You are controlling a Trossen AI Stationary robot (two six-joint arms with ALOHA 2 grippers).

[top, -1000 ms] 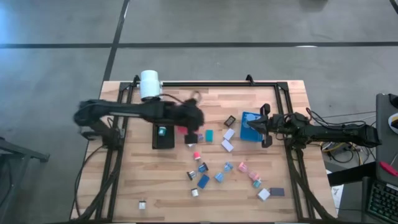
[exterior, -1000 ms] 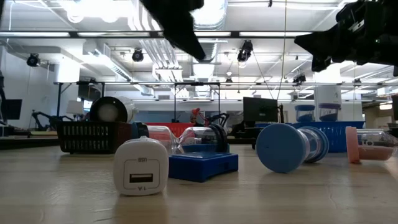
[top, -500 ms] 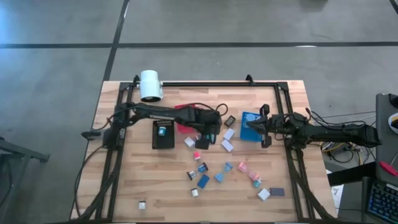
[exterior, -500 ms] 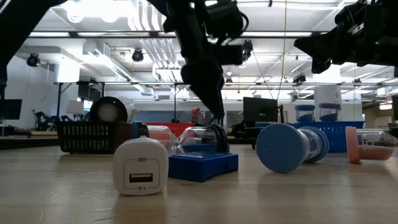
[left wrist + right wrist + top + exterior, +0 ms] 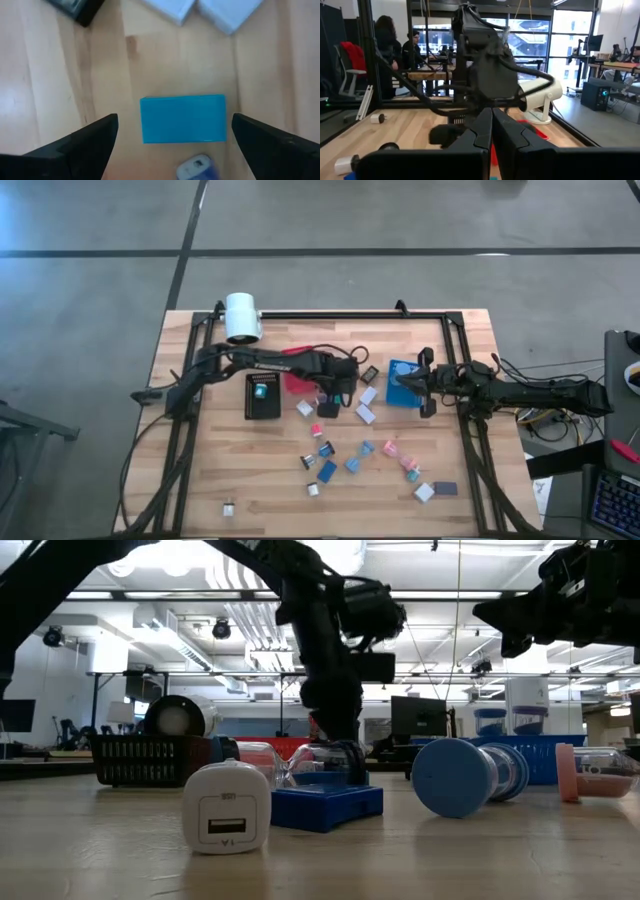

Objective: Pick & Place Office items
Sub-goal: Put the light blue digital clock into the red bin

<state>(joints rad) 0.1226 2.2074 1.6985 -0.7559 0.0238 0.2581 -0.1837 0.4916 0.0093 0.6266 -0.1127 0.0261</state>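
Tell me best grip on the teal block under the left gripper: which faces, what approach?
Come straight down. The teal block lies flat on the table, long axis running between the two fingers of the open left gripper, which already straddle its short ends. Probably close on those ends; its long sides look crowded by the white pieces and a small blue-white piece.

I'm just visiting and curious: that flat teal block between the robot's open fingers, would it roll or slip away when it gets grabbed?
Probably not. The teal block lies flat with straight edges, so rolling looks unlikely. It looks rigid and small, likely light. The left gripper is open astride it, so the smooth sides might slip if squeezed off-centre.
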